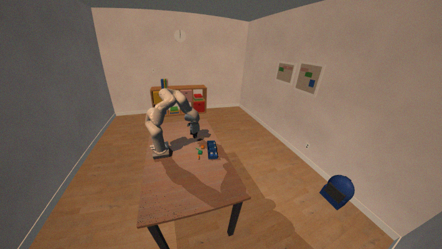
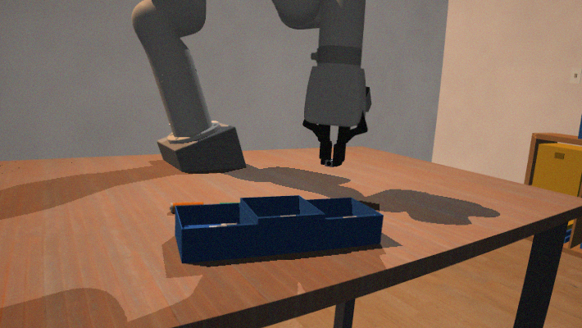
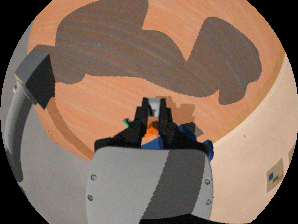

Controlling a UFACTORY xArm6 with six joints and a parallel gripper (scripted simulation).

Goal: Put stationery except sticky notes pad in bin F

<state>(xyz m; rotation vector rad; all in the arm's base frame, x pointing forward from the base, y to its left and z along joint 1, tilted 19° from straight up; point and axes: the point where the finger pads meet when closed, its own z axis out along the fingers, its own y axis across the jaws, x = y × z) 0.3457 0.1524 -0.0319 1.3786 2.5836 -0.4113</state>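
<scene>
My gripper (image 2: pixel 332 161) hangs a little above the table, behind the blue tray of three bins (image 2: pixel 279 227). It is shut on a small grey-white object (image 2: pixel 330 163), which also shows between the fingertips in the wrist view (image 3: pixel 154 104); I cannot tell what it is. The gripper (image 1: pixel 194 135) stands beyond the tray (image 1: pixel 212 149) in the room view. An orange pen-like thing (image 2: pixel 186 203) and a green thing (image 2: pixel 228 202) lie just behind the tray's left end. Small orange and green items (image 1: pixel 199 151) lie left of the tray. The bin labels are too small to read.
The arm's base (image 2: pixel 201 149) stands at the back left of the table. The table's right edge (image 2: pixel 533 221) is close to the tray. A shelf with coloured boxes (image 1: pixel 178 99) stands by the far wall.
</scene>
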